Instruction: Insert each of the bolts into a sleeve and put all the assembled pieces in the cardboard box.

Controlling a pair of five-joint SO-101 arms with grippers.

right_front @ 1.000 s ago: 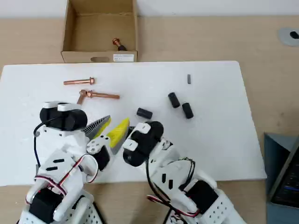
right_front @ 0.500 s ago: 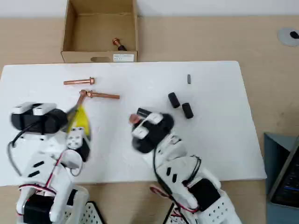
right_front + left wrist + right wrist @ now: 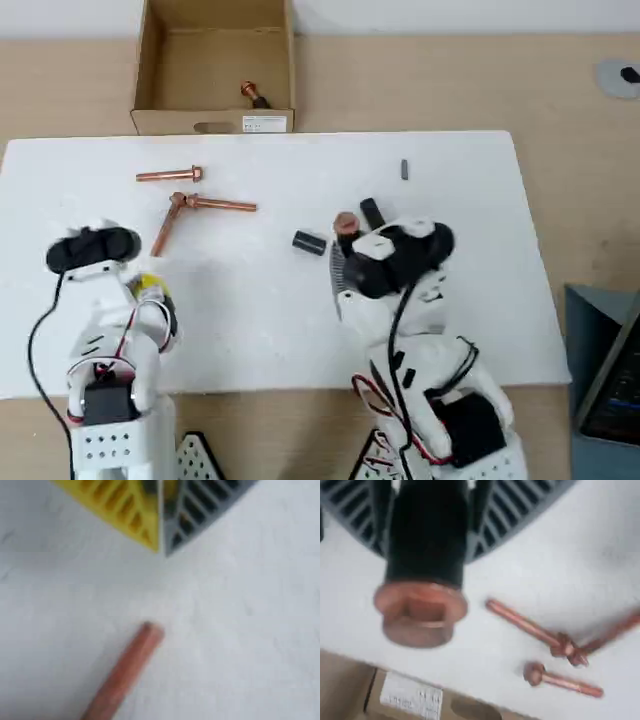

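A light wooden table [image 3: 420,80] carries a large white rectangular sheet [image 3: 480,320]. At the sheet's far edge stands an open brown cardboard box [image 3: 146,70], with one assembled piece [image 3: 252,95] — a copper bolt in a dark sleeve — lying by its near wall. Two white arms rise from the near edge of the sheet, well apart. The right gripper [image 3: 427,535] is clamped around a black cylindrical sleeve [image 3: 426,555] at about mid-sheet. A copper flanged bolt head [image 3: 420,612] sticks out of the sleeve's end, so a bolt is seated inside it. The left gripper [image 3: 161,545] has its yellow and grey jaws pressed tip to tip with nothing between them. It hangs low over the sheet, just beside the plain end of a slanted copper bolt [image 3: 165,232] but not touching it. That bolt's head meets the head of a second copper bolt [image 3: 218,205], the two forming a bent corner. A third copper bolt [image 3: 168,176] lies apart from them, nearer the box. One loose black sleeve [image 3: 309,242] rests on the sheet just beside the right arm, on the side toward the left arm. Another black sleeve [image 3: 371,213] shows partly from behind that arm. A small grey pin [image 3: 404,170] lies farther out toward the sheet's far edge.
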